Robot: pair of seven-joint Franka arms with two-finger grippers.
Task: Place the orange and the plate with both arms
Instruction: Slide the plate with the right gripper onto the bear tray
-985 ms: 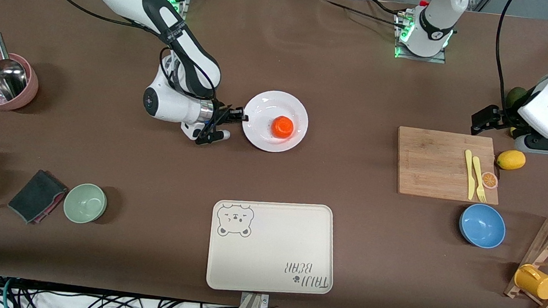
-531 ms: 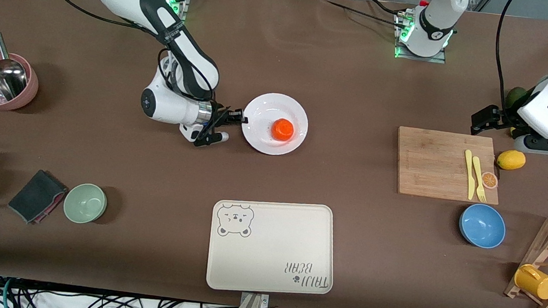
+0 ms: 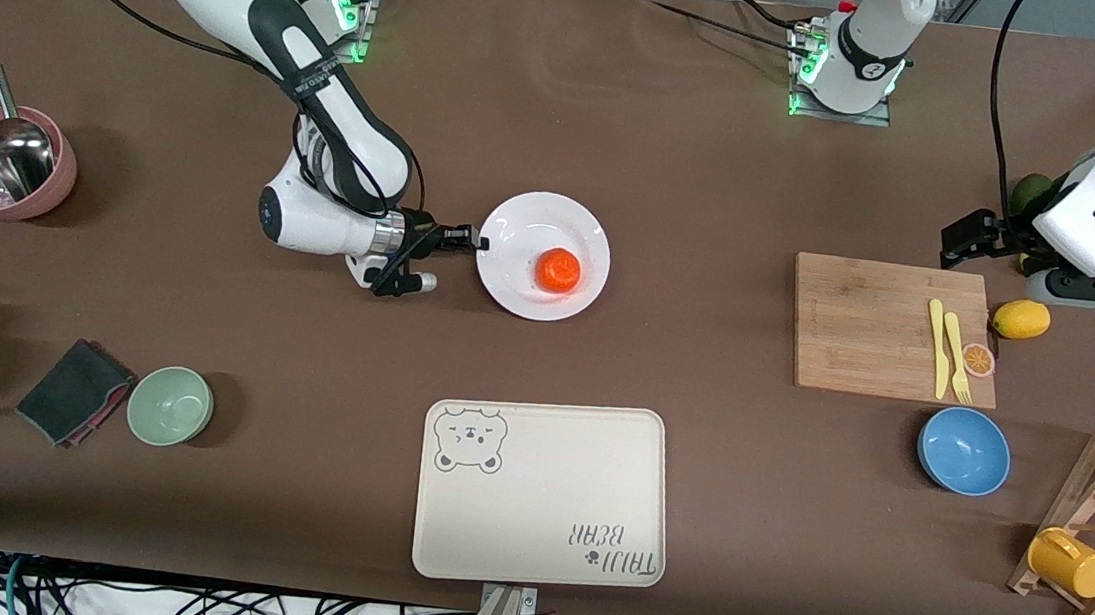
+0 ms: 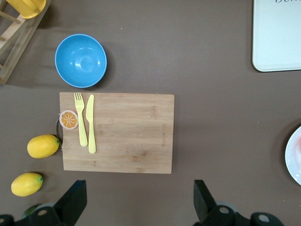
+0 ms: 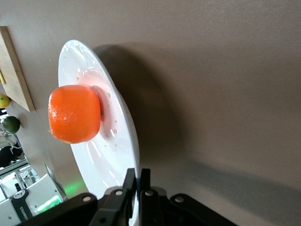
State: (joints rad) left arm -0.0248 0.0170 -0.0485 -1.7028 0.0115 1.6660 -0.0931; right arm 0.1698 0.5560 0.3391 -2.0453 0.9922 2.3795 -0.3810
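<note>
The white plate (image 3: 526, 215) is over the middle of the table with the glossy orange (image 3: 559, 270) resting on it. My right gripper (image 3: 475, 241) is shut on the plate's rim, at the edge toward the right arm's end. In the right wrist view the fingers (image 5: 139, 176) pinch the thin rim of the plate (image 5: 108, 146), which casts a shadow on the cloth, with the orange (image 5: 74, 114) on it. My left gripper (image 3: 960, 245) waits open and empty beside the cutting board; its wrist view shows the jaws wide apart (image 4: 139, 200) and the plate's edge (image 4: 294, 160).
A cream bear tray (image 3: 545, 493) lies nearer the front camera than the plate. A wooden cutting board (image 3: 877, 329) with yellow fork and knife, a lemon (image 3: 1021, 319) and a blue bowl (image 3: 964, 450) sit toward the left arm's end. A green bowl (image 3: 170, 405) and pink bowl (image 3: 4, 163) sit toward the right arm's end.
My right gripper has carried the plate with the orange on it a little toward the front camera and toward the right arm's end. The left arm has not moved.
</note>
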